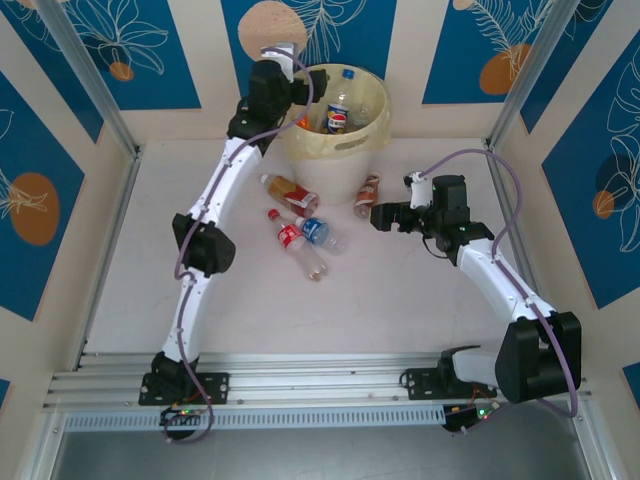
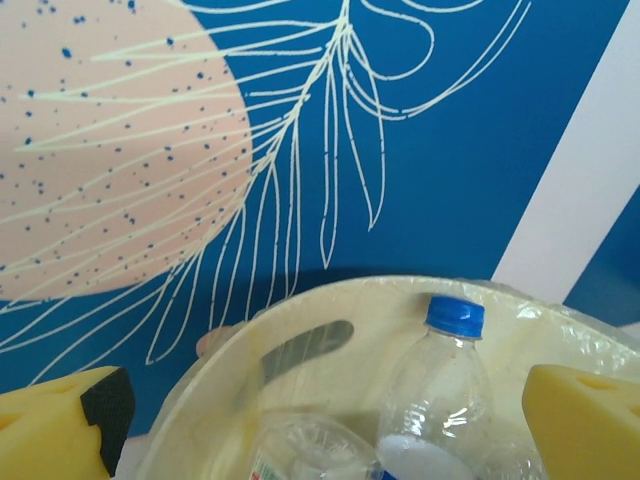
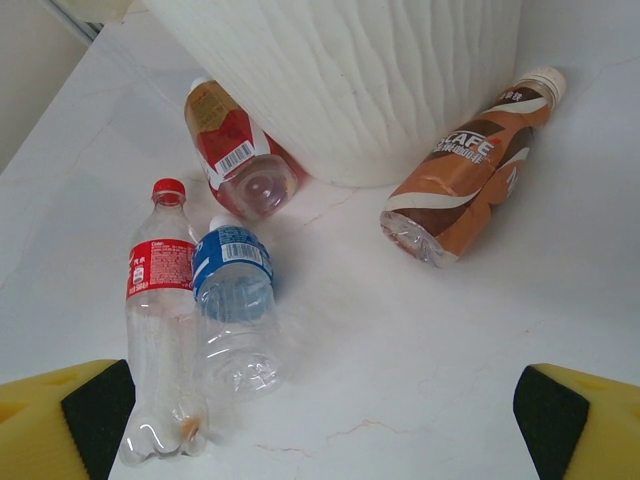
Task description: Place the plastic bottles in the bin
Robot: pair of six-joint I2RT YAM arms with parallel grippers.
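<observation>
Left gripper [image 1: 308, 88] hangs over the bin [image 1: 365, 142], fingers spread wide and empty; a blue-capped bottle [image 2: 440, 385] sits inside. Four bottles [image 1: 292, 238] lie on the table [image 1: 150, 260] before it. Right gripper [image 3: 320, 410] hovers beside them, fingers released.

The top external camera sits high above and behind the arm bases [image 1: 180, 385], which lie along the bottom of its frame. It looks down on the whole desk [image 1: 130, 290], with the bin [image 1: 340, 150] at upper centre. The left wrist camera hangs close by the bin's rim, facing almost level toward the blue back wall [image 2: 450, 150]. The right wrist camera sits low, looking along the desk at four bottles [image 3: 160, 270] by the bin's foot, which the top view shares.
</observation>
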